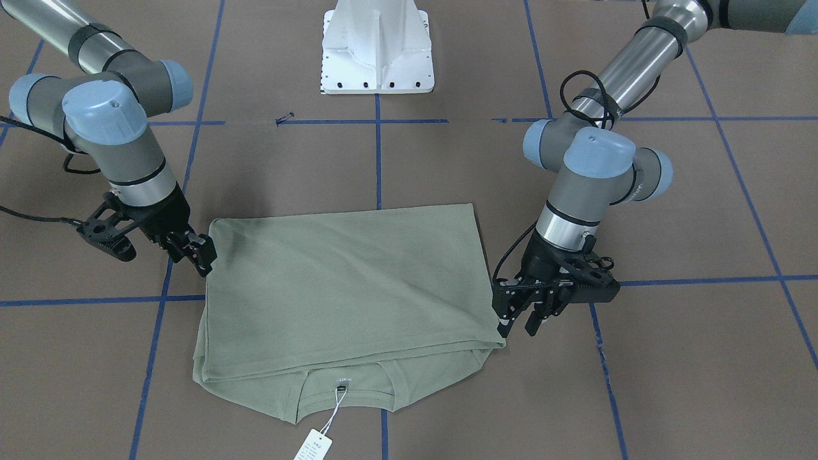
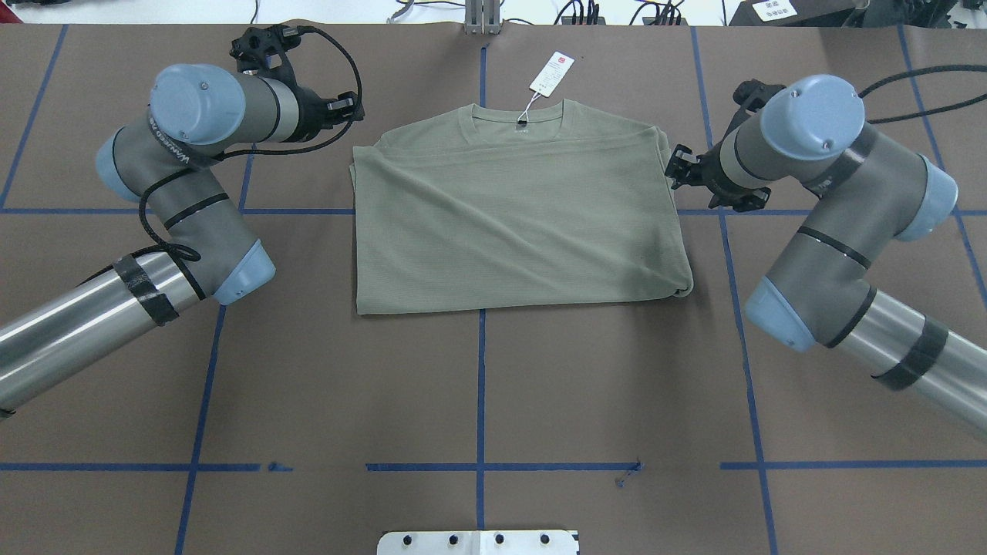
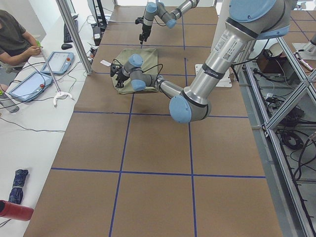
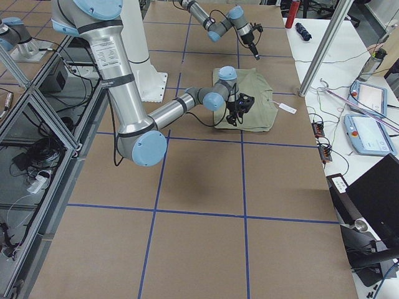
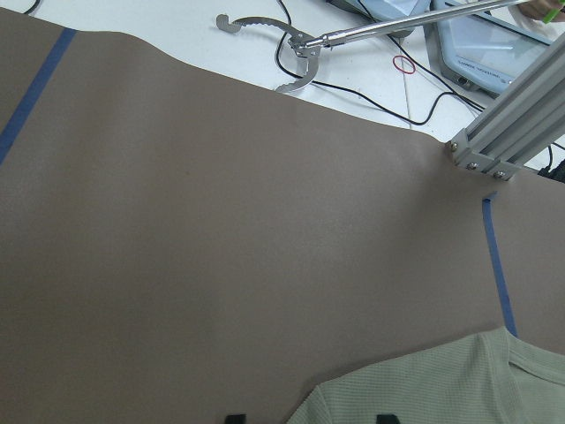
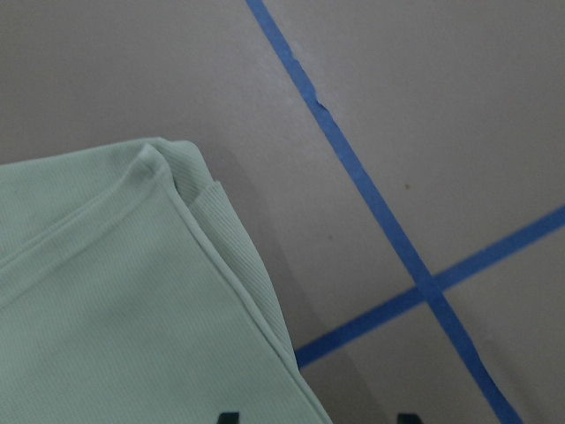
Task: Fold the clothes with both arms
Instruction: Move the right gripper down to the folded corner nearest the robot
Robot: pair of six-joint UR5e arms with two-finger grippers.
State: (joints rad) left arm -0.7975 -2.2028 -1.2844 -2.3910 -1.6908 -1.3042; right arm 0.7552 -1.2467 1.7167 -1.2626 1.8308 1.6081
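1. The folded shirt [image 2: 517,223] lies near the table's [image 2: 578,385] far edge.
2. Left gripper [image 1: 519,326] and right gripper [image 1: 198,255] flank it, fingers apart.
3. One fold looks done; I think the next one needs a grip on both sides.

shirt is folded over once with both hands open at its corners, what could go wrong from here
1. The left hand and right hand hover open above the shirt's edges. Coming down could snag the fabric and drag a corner.
2. The hang tag lies loose outside the shirt. It may get trapped or stick out in the next fold.
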